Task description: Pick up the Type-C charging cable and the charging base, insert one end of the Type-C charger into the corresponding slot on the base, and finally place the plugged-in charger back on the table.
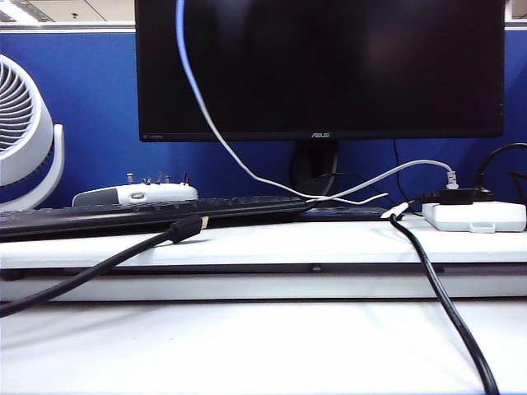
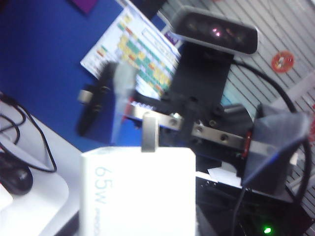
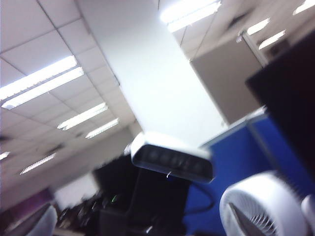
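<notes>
The near part of the table lies bare and open between two thick black cables: one runs off the near left edge, the other drops from the raised ledge toward the near right corner. On the ledge, a keyboard fills the left and middle, and a power strip sits by the right edge. The Type-C charging cable hangs from above in front of the monitor and trails down to the ledge right of the keyboard. The charging base is off the table, close before the left wrist camera, one metal prong upright. The left gripper shows in the right wrist view and the right gripper in the left wrist view, the right one's fingers wide open, though I cannot tell how far apart the left one's stand; the right wrist camera sees mostly ceiling.
</notes>
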Available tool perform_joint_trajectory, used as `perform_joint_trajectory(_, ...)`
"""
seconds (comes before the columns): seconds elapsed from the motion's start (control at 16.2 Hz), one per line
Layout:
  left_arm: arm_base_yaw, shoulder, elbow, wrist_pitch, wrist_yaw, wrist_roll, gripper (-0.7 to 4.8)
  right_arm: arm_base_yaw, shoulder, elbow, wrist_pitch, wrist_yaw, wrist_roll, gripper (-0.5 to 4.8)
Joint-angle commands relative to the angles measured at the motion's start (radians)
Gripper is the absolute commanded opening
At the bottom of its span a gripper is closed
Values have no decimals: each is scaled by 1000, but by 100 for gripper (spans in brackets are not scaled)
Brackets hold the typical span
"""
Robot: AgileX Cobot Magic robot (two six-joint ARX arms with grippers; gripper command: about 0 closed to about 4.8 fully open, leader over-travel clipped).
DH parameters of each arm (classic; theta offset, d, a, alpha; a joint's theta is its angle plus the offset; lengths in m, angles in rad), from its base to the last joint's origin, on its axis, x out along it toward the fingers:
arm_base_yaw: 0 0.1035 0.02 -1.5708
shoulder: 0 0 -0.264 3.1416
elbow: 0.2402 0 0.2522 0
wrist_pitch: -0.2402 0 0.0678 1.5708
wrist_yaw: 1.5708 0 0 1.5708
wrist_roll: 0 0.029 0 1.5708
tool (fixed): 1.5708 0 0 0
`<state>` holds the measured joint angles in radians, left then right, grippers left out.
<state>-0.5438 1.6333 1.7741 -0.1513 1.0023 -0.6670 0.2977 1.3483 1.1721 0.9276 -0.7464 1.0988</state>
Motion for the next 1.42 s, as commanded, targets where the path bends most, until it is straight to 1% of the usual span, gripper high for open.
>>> perform_joint_trajectory(0.06,-1,-5,6,-73,-52,101,16,-20,-9,5,11,-15,0,479)
perform_joint_trajectory(0.12,-1,-5,6,-117,-100,144,16,-37,-13,5,9,-15,0,479)
perform_joint_trajectory(0.25,-1,-5,6,-246,-227,269,15,-51,-26,5,-24,-18,-25,479)
perform_joint_trajectory(0.31,-2,-4,6,-356,-354,366,4,-77,-44,5,-72,-20,-62,479)
perform_joint_trajectory(0.37,-6,3,6,-404,-421,409,-5,-92,-56,5,-104,-23,-95,479)
perform_joint_trajectory(0.43,-17,14,6,-452,-485,431,-5,-96,-70,5,-151,-19,-142,479)
perform_joint_trajectory(0.49,-21,29,6,-480,-522,431,-5,-96,-83,5,-199,-14,-186,479)
perform_joint_trajectory(0.55,-25,47,6,-499,-538,431,-5,-96,-93,5,-248,-6,-233,479)
perform_joint_trajectory(0.74,-75,124,6,-506,-603,435,-5,-97,-128,5,-390,39,-361,479)
perform_joint_trajectory(0.8,-103,167,6,-505,-653,455,-5,-96,-140,5,-436,53,-396,479)
perform_joint_trajectory(0.99,-151,301,6,-499,-792,458,-5,-97,-157,5,-458,58,-402,479)
perform_joint_trajectory(1.05,-159,354,6,-500,-864,458,-5,-97,-166,5,-461,56,-405,479)
perform_joint_trajectory(1.23,-170,422,6,-508,-887,457,-5,-97,-175,5,-463,55,-404,479)
perform_joint_trajectory(1.42,-188,448,6,-498,-961,458,-1,-97,-185,5,-465,52,-404,479)
